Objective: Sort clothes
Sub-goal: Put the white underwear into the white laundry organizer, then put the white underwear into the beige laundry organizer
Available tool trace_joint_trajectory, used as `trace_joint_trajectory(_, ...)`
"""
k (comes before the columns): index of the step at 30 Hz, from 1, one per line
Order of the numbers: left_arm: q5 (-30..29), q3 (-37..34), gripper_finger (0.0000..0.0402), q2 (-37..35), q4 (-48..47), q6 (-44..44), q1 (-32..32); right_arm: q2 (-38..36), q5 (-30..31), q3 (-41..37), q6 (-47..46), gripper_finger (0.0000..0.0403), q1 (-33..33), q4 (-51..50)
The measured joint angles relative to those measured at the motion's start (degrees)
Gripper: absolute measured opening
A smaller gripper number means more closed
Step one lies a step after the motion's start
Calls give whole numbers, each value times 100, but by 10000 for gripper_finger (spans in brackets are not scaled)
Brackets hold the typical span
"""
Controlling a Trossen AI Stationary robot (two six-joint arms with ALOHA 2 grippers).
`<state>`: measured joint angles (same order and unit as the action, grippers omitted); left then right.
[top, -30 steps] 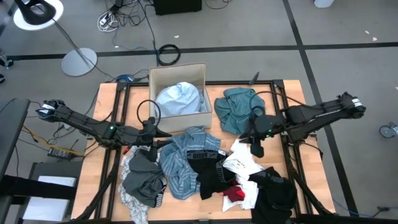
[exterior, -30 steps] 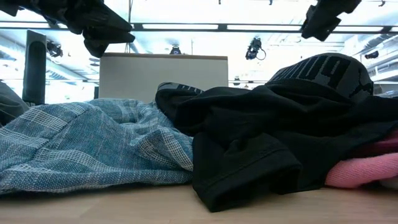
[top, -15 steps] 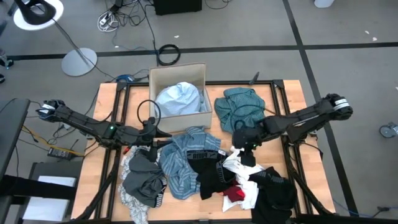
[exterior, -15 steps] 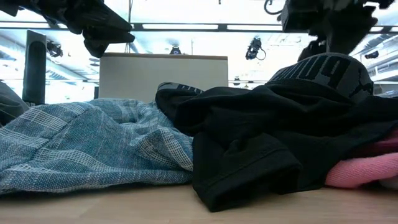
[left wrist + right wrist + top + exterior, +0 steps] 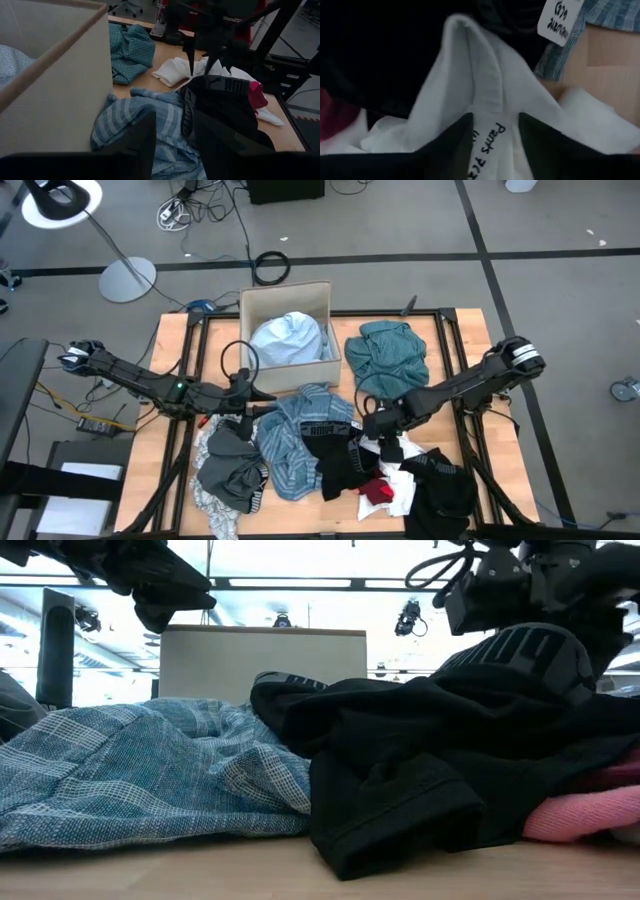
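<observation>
Mid-bench, your right gripper (image 5: 384, 427) sits down on the white piece (image 5: 485, 125): soft ribbed fabric bunched into a raised fold, lying between the spread fingers (image 5: 451, 145). Black piece (image 5: 340, 460) just beside it. Left gripper (image 5: 268, 397) hovers near the cardboard box (image 5: 288, 303), fingers apart.

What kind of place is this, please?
Probably a robotics lab: a wooden work table with a cardboard box, loose cables on a grey floor, and a lamp stand beside it.
</observation>
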<state>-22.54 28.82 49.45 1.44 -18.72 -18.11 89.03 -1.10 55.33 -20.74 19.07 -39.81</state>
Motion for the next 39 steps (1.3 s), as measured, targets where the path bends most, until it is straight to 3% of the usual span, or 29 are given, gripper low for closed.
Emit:
trace_joint_trajectory(4,32,0,135,0,-12,-1,-1,-155,-61,-2,40,25,45,-71)
trace_joint_trajectory(9,32,0,135,0,-14,0,0,-806,162,-2,-293,4,75,-559)
trace_joint_trajectory(19,32,0,135,0,-28,27,0,-2099,908,-2,-1055,1,77,-1130)
trace_joint_trajectory(32,32,0,135,2,-25,22,0,-2109,1037,-2,-1226,2,77,-1132)
trace_joint_trajectory(39,35,0,135,2,-25,9,0,-2048,735,-2,-1529,43,77,-865)
